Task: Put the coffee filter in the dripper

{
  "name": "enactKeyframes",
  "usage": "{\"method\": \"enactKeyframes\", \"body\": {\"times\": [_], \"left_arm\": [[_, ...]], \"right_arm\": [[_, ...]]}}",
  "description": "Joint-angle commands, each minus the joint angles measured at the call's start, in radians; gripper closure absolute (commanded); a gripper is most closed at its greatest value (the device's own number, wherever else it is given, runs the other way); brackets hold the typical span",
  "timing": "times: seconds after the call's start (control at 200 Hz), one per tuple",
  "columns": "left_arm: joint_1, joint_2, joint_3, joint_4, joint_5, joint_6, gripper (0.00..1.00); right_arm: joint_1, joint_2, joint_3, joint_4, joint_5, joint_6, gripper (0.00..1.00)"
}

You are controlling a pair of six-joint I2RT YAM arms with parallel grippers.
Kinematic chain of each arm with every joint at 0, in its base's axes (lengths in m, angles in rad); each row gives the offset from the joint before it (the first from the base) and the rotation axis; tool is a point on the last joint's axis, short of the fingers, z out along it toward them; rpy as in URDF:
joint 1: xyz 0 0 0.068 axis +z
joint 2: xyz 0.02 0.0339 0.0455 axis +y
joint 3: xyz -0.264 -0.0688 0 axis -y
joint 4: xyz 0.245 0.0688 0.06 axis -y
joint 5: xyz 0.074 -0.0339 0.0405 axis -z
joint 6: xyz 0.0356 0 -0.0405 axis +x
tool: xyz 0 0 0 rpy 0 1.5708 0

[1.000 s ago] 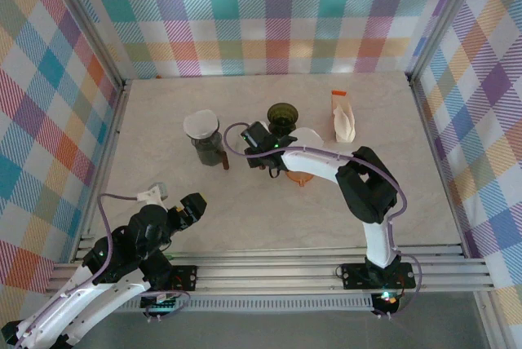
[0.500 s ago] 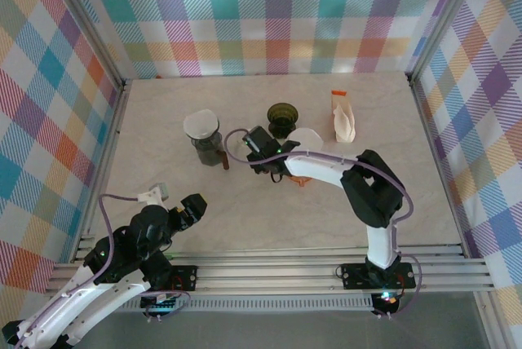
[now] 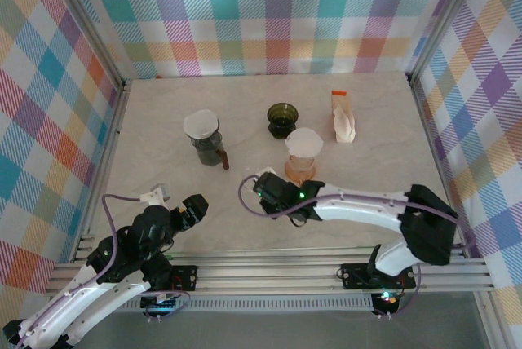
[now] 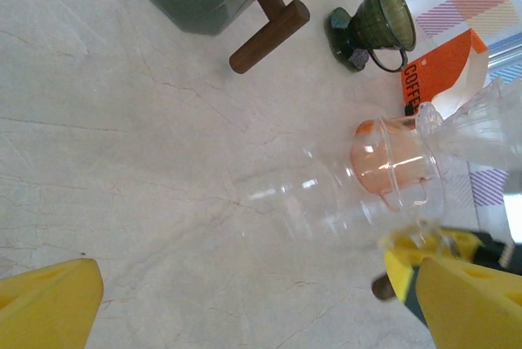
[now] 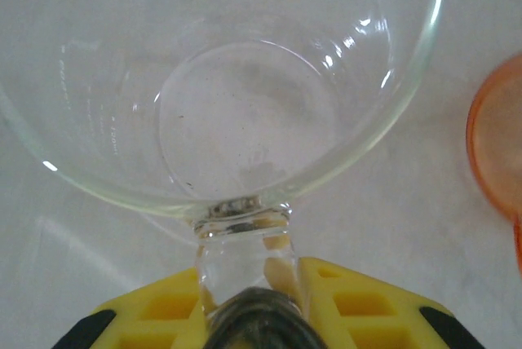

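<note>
The right pincer point(image 5: 245, 276) is clamped on the handle of a clear glass vessel point(image 5: 245, 104), holding it just clear of the orange dripper point(image 3: 300, 170), where the white coffee filter point(image 3: 303, 143) already sits. The left pincer point(image 3: 183, 212) hangs wide open and empty, away from the work.

Locate the table point(image 3: 163, 112): a pale, marble-patterned surface enclosed by checked walls. Identify the following items standing on it.

- A dark jar point(image 3: 204, 143) with a pale top, left of centre. A wooden handle point(image 3: 224, 159) projects from its side.
- A green dripper point(image 3: 282, 118), upright, near the middle.
- An orange dripper point(image 3: 298, 169), just in front of the green one.
- A packet point(image 3: 344, 123) with orange printing, to the right of the green dripper.
- A glass vessel point(image 4: 326, 202), beside the orange dripper. You cannot tell whether it rests on the surface.
</note>
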Motion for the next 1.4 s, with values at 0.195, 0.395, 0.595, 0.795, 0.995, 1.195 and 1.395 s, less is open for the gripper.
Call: {"method": "enactKeyframes", "body": {"times": [0.195, 0.395, 0.595, 0.795, 0.995, 1.195, 1.395], "left_arm": [[-0.006, 0.0, -0.045, 0.052, 0.016, 0.002, 0.02], [-0.006, 0.039, -0.056, 0.102, 0.046, 0.017, 0.01], [-0.007, 0.081, -0.063, 0.156, 0.087, 0.042, 0.01], [-0.007, 0.106, -0.062, 0.179, 0.102, 0.065, 0.01], [-0.007, 0.117, -0.06, 0.191, 0.102, 0.088, 0.0], [-0.007, 0.117, -0.065, 0.201, 0.094, 0.107, 0.0], [-0.006, 0.127, -0.067, 0.217, 0.101, 0.135, 0.0]], "right_arm": [[0.116, -0.201, -0.153, -0.142, 0.102, 0.201, 0.81], [0.131, -0.23, -0.177, -0.16, 0.115, 0.231, 0.77], [0.131, -0.224, -0.179, -0.145, 0.109, 0.236, 0.55], [0.13, -0.262, -0.182, -0.14, 0.109, 0.226, 0.37], [0.102, -0.31, -0.089, -0.171, 0.077, 0.124, 0.33], [-0.043, -0.287, 0.113, -0.206, -0.063, -0.015, 0.33], [-0.316, -0.135, 0.361, -0.231, -0.292, -0.098, 0.34]]}}
